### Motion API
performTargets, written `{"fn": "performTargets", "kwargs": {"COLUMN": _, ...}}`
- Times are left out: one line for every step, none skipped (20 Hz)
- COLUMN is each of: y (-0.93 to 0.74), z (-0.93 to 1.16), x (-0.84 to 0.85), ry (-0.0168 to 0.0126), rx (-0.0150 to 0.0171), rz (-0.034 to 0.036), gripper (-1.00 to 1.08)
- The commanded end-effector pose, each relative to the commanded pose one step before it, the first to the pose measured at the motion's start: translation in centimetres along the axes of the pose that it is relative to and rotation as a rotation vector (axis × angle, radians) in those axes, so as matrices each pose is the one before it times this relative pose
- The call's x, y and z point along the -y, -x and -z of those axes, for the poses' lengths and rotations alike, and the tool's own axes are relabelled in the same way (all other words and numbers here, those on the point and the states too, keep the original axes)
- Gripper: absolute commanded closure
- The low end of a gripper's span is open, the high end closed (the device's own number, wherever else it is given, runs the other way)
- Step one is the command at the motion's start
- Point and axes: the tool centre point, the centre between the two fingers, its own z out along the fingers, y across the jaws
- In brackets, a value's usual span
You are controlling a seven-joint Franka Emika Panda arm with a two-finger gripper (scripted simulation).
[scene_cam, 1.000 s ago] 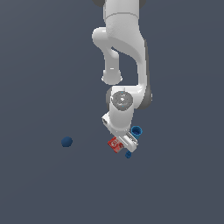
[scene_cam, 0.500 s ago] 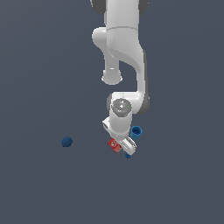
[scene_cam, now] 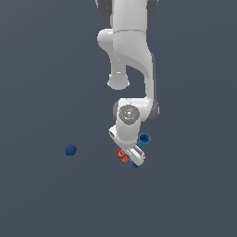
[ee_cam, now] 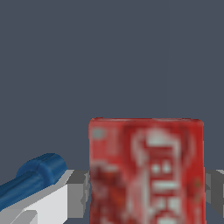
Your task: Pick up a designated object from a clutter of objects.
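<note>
Red box (ee_cam: 146, 170) lengthwise between tool (ee_cam: 144, 192) fingers.

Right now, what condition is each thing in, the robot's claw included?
gripper: down low around the red box, one finger on each side; whether it presses on the box cannot be told
red box: between the gripper's fingers, lettered face showing
blue cup: beside the gripper, opening visible, untouched
dark blue ball: alone at the exterior view's left, apart from everything
small blue piece: lying beside one finger
</note>
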Motion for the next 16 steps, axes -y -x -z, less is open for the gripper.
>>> {"fn": "performTargets", "kwargs": {"y": 0.534, "z": -1.368, "x": -0.98, "ry": 0.02454, "rx": 0.01641, "rz": -0.00235, "gripper": 1.08}}
{"fn": "performTargets", "kwargs": {"y": 0.0, "z": 0.0, "x": 0.0, "ry": 0.0, "rx": 0.0, "rz": 0.0, "gripper": 1.08}}
{"fn": "performTargets", "kwargs": {"y": 0.0, "z": 0.0, "x": 0.0, "ry": 0.0, "rx": 0.0, "rz": 0.0, "gripper": 1.08}}
{"fn": "performTargets", "kwargs": {"y": 0.0, "z": 0.0, "x": 0.0, "ry": 0.0, "rx": 0.0, "rz": 0.0, "gripper": 1.08}}
{"fn": "performTargets", "kwargs": {"y": -0.489, "z": 1.396, "x": 0.962, "ry": -0.0253, "rx": -0.01532, "rz": 0.00214, "gripper": 1.08}}
{"fn": "performTargets", "kwargs": {"y": 0.009, "z": 0.031, "x": 0.01, "ry": 0.0, "rx": 0.0, "rz": 0.0, "gripper": 1.08}}
{"fn": "performTargets", "kwargs": {"y": 0.028, "z": 0.093, "x": 0.031, "ry": 0.0, "rx": 0.0, "rz": 0.0, "gripper": 1.08}}
{"fn": "performTargets", "kwargs": {"y": 0.047, "z": 0.156, "x": 0.051, "ry": 0.0, "rx": 0.0, "rz": 0.0, "gripper": 1.08}}
{"fn": "performTargets", "kwargs": {"y": 0.057, "z": 0.19, "x": 0.067, "ry": 0.00037, "rx": 0.00028, "rz": -0.00017, "gripper": 1.08}}
{"fn": "performTargets", "kwargs": {"y": 0.084, "z": 0.282, "x": 0.093, "ry": 0.0, "rx": 0.0, "rz": 0.0, "gripper": 1.08}}
{"fn": "performTargets", "kwargs": {"y": 0.095, "z": 0.319, "x": 0.109, "ry": 0.00038, "rx": 0.00026, "rz": -0.00016, "gripper": 1.08}}
{"fn": "performTargets", "kwargs": {"y": 0.123, "z": 0.412, "x": 0.136, "ry": 0.0, "rx": 0.0, "rz": 0.0, "gripper": 1.08}}
{"fn": "performTargets", "kwargs": {"y": 0.131, "z": 0.44, "x": 0.151, "ry": 0.00055, "rx": 0.00035, "rz": -0.00022, "gripper": 1.08}}
{"fn": "performTargets", "kwargs": {"y": 0.154, "z": 0.518, "x": 0.174, "ry": 0.0004, "rx": 0.00023, "rz": -0.00016, "gripper": 1.08}}
{"fn": "performTargets", "kwargs": {"y": 0.172, "z": 0.581, "x": 0.195, "ry": 0.00041, "rx": 0.00022, "rz": -0.00015, "gripper": 1.08}}
{"fn": "performTargets", "kwargs": {"y": 0.189, "z": 0.643, "x": 0.215, "ry": 0.00041, "rx": 0.00021, "rz": -0.00015, "gripper": 1.08}}
